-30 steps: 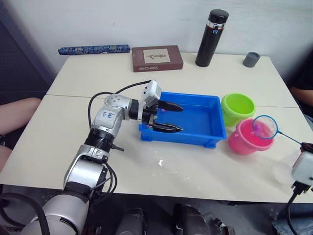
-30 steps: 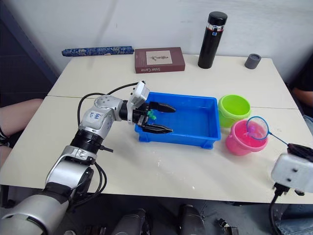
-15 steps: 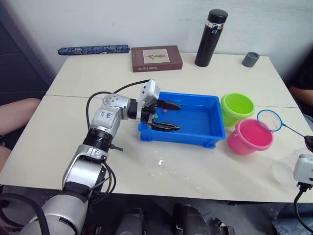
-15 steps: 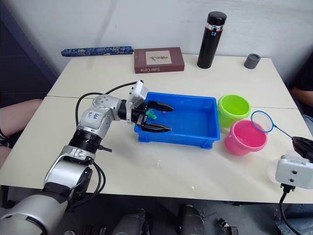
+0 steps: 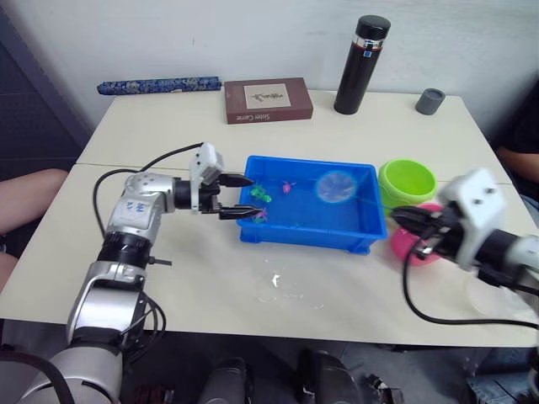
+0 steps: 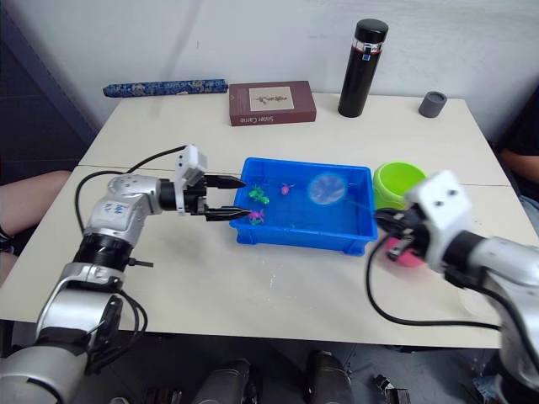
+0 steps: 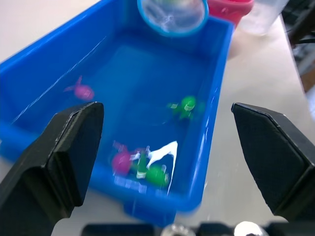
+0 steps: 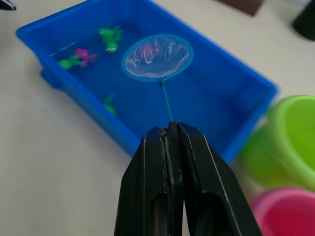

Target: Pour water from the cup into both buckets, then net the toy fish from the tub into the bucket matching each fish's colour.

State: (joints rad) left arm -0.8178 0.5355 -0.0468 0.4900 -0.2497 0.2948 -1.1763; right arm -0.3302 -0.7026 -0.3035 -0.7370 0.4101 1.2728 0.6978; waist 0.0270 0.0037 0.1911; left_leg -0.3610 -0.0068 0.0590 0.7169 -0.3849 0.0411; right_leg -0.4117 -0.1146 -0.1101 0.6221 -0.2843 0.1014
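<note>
The blue tub (image 5: 307, 238) holds water and several toy fish, among them a green one (image 5: 259, 193) and a pink one (image 5: 288, 186). My left gripper (image 5: 248, 198) is open at the tub's left end, its fingers (image 7: 74, 142) spread wide on either side of the wall. My right gripper (image 8: 167, 130) is shut on the thin handle of the net (image 5: 335, 185), whose blue hoop hangs over the right half of the tub. Just right of the tub stands the green bucket (image 5: 408, 178). The pink bucket (image 5: 402, 250) is partly hidden behind my right gripper. The clear cup (image 5: 488, 299) sits at the table's right front.
Along the table's back edge stand a tall black flask (image 5: 354, 63), a small grey cup (image 5: 428, 101), a brown book (image 5: 268, 99) and a blue patterned roll (image 5: 160, 85). A person's arm (image 5: 25, 189) shows at the left edge. Drops of water (image 5: 276, 282) lie before the tub.
My right gripper has carried the net left from beside the pink bucket to over the tub. My left gripper has drawn back from inside the tub to its left end.
</note>
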